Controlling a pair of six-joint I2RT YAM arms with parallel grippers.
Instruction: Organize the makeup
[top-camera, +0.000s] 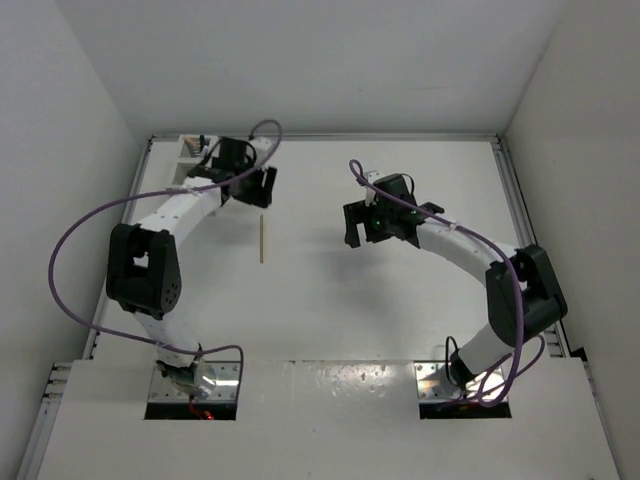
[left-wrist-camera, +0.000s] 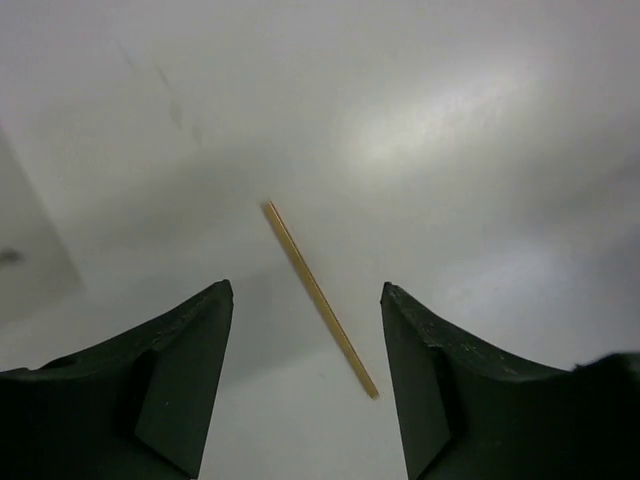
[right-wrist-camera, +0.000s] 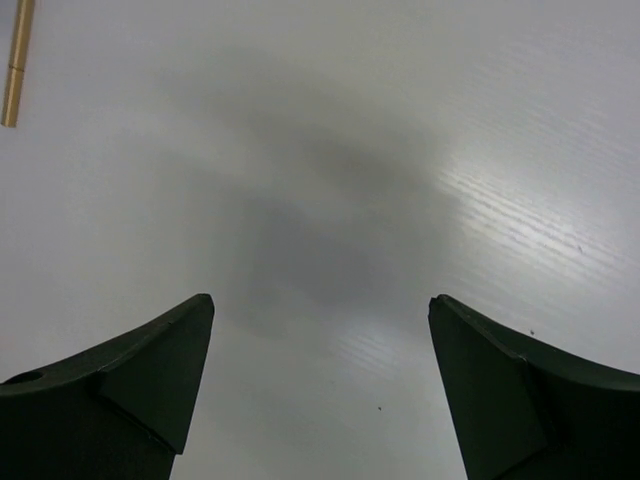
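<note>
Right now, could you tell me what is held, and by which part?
Nothing: all jaws stand open; the slim tan stick lies free on the white table.

A bare white table (top-camera: 330, 300) stands enclosed by plain white walls (top-camera: 60, 120).

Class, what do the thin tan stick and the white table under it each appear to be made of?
The tan stick has a golden sheen and a seam near one end, so probably coated plastic or metal, possibly wood. The table is white, semi-gloss, with fine parallel ribs under glare: likely plastic sheet.
</note>
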